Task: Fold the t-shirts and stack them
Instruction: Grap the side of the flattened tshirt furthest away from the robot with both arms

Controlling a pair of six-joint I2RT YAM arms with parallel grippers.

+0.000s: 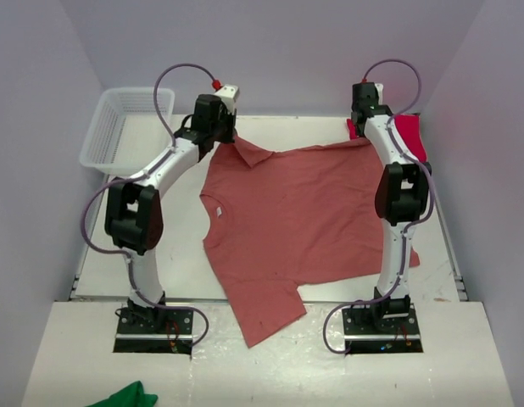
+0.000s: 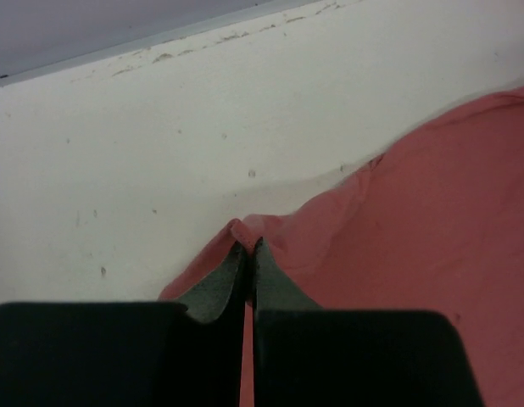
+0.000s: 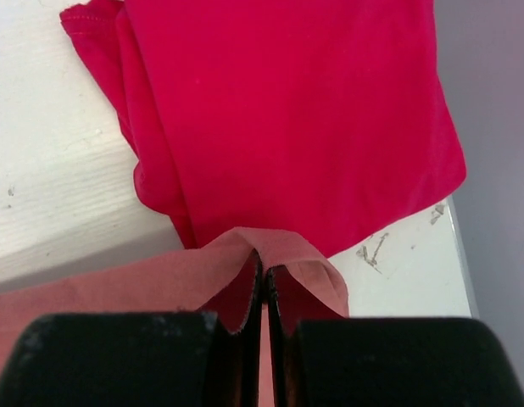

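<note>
A large dusty salmon-red t-shirt [image 1: 296, 220] lies spread across the table, collar to the left, one sleeve hanging over the near edge. My left gripper [image 1: 231, 136] is shut on its far left sleeve edge; in the left wrist view the fabric [image 2: 432, 220] peaks between the closed jaws of the gripper [image 2: 250, 248]. At the far right my right gripper [image 1: 364, 136] is shut on the shirt's hem corner [image 3: 270, 246], gripper tips [image 3: 264, 270] pinching the fold. A folded crimson t-shirt [image 3: 287, 110] lies just beyond it, at the table's back right corner [image 1: 411, 136].
A white mesh basket [image 1: 126, 127] stands at the back left. A green cloth [image 1: 126, 395] lies on the front ledge, bottom left. Purple walls close in the table on three sides, and the table's right edge [image 3: 459, 246] runs near the crimson shirt.
</note>
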